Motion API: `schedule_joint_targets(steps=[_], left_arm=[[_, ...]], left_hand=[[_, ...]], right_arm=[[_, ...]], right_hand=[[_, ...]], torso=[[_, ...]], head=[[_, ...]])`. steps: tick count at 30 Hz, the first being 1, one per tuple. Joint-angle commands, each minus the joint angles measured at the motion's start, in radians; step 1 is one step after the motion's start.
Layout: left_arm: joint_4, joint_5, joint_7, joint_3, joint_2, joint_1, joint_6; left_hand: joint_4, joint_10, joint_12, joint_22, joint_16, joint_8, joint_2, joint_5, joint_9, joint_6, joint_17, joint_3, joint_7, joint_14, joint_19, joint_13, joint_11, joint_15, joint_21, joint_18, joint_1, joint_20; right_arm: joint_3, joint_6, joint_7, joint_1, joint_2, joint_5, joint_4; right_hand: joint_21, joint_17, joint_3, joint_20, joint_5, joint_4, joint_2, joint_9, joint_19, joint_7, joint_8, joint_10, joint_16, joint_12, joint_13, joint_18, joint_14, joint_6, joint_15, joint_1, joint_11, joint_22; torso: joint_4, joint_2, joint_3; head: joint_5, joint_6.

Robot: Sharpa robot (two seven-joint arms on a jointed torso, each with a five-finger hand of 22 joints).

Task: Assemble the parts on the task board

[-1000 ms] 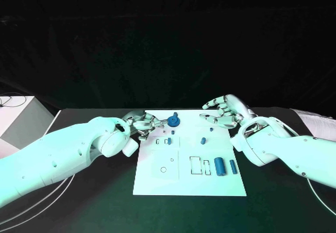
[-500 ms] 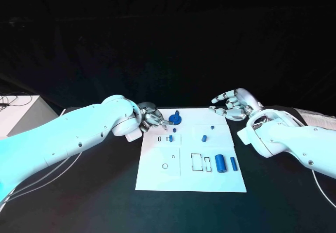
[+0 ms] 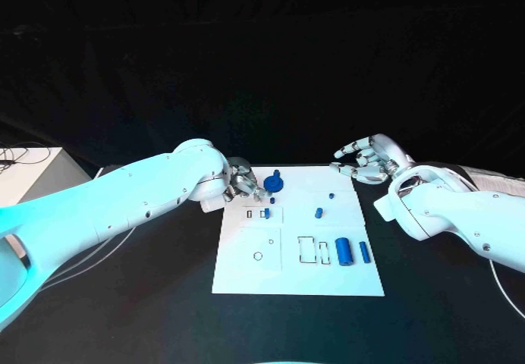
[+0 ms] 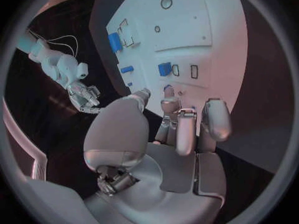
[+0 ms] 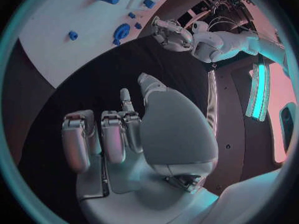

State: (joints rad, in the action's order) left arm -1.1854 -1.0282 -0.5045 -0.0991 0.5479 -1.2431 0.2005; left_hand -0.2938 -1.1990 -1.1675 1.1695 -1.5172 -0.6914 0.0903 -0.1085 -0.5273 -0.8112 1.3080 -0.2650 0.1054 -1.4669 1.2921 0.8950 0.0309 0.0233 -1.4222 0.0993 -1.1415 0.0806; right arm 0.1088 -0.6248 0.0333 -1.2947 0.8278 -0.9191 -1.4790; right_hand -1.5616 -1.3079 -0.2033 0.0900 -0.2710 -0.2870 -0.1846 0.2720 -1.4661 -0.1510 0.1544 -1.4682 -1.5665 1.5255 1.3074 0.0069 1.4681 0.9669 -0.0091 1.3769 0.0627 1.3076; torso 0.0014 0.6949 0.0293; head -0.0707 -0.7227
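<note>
No readable writing on the white task board [image 3: 295, 273], only outlined slots. Left hand [image 3: 243, 186] over far-left edge near blue parts [image 3: 272, 183], fingers curled, holding nothing visible. Right hand [image 3: 366, 161] beyond far-right corner, fingers loosely apart, empty.

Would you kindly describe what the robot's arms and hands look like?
Both arms are smooth, rounded white shells dotted with small dark screw holes. The left hand and right hand are silver metal with many jointed fingers and pale rounded pads. Thin pale cables trail beside each arm.
</note>
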Motion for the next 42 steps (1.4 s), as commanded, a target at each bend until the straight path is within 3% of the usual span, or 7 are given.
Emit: schedule_joint_targets(steps=[1,10,16,36,42], left_arm=[[0.017,-0.032,-0.015,0.005,-0.019,-0.004,0.075],[0.058,-0.039,-0.019,0.027,-0.055,-0.006,0.108],[0.076,-0.039,-0.020,0.035,-0.071,-0.006,0.110],[0.076,-0.037,-0.020,0.039,-0.082,-0.006,0.134],[0.076,-0.037,-0.020,0.039,-0.083,-0.005,0.140]], left_hand=[[0.000,0.005,-0.003,-0.001,0.002,-0.003,-0.002,-0.004,-0.003,0.007,0.123,0.008,0.000,-0.053,0.004,0.000,0.001,0.004,-0.002,-0.014,0.011,0.001],[0.000,0.008,-0.003,-0.003,0.003,-0.002,-0.003,-0.003,-0.006,0.010,0.121,0.009,0.001,-0.052,0.002,-0.001,0.002,0.003,-0.001,-0.014,0.018,0.002],[0.000,0.010,-0.001,-0.004,0.003,-0.001,-0.004,-0.004,-0.008,0.011,0.121,0.009,0.001,-0.051,0.001,-0.003,0.002,0.003,-0.001,-0.014,0.020,0.002],[0.004,0.012,-0.005,-0.004,0.002,-0.001,-0.007,-0.007,-0.020,0.014,0.125,-0.005,0.001,-0.052,-0.001,0.002,0.002,0.002,0.000,-0.014,0.005,0.003],[0.004,0.013,-0.007,-0.001,0.002,0.000,-0.006,-0.006,-0.026,0.015,0.127,-0.015,0.001,-0.052,0.000,0.004,0.002,0.002,-0.001,-0.014,-0.005,0.004]], right_arm=[[0.000,0.022,0.004,-0.001,-0.002,-0.008,0.003],[0.000,0.026,0.010,-0.001,-0.004,-0.010,0.007],[0.000,0.027,0.012,-0.002,-0.005,-0.009,0.008],[0.000,0.030,0.015,-0.003,-0.009,-0.009,0.012],[0.000,0.032,0.015,-0.003,-0.011,-0.009,0.014]], right_hand=[[0.007,-0.254,-0.006,0.008,-0.003,0.002,-0.003,-0.001,-0.097,-0.001,0.002,-0.070,-0.001,-0.003,0.232,-0.003,0.100,-0.006,0.005,0.002,0.006,0.253],[0.008,-0.254,-0.006,0.009,-0.006,0.002,-0.005,-0.001,-0.096,-0.002,0.002,-0.070,-0.001,-0.002,0.232,-0.002,0.100,-0.008,0.005,0.001,0.006,0.252],[0.008,-0.254,-0.006,0.009,-0.006,0.002,-0.005,-0.001,-0.096,-0.002,0.002,-0.070,-0.001,-0.002,0.232,-0.002,0.100,-0.008,0.005,0.001,0.006,0.252],[0.010,-0.253,-0.007,0.009,-0.009,0.001,-0.006,-0.001,-0.096,-0.002,0.002,-0.070,-0.001,-0.003,0.232,-0.002,0.100,-0.010,0.005,0.000,0.007,0.251],[0.010,-0.253,-0.007,0.009,-0.009,0.001,-0.006,-0.001,-0.096,-0.002,0.002,-0.070,-0.001,-0.003,0.232,-0.002,0.100,-0.010,0.005,0.000,0.007,0.251]], torso=[[-0.0008,0.002,-0.0019],[-0.0005,0.004,-0.0037],[-0.0004,0.005,-0.0042],[0.0023,0.005,-0.0055],[0.0005,0.005,-0.0065]], head=[[0.002,-0.001],[0.005,-0.003],[0.006,-0.004],[0.014,-0.014],[0.015,-0.017]])
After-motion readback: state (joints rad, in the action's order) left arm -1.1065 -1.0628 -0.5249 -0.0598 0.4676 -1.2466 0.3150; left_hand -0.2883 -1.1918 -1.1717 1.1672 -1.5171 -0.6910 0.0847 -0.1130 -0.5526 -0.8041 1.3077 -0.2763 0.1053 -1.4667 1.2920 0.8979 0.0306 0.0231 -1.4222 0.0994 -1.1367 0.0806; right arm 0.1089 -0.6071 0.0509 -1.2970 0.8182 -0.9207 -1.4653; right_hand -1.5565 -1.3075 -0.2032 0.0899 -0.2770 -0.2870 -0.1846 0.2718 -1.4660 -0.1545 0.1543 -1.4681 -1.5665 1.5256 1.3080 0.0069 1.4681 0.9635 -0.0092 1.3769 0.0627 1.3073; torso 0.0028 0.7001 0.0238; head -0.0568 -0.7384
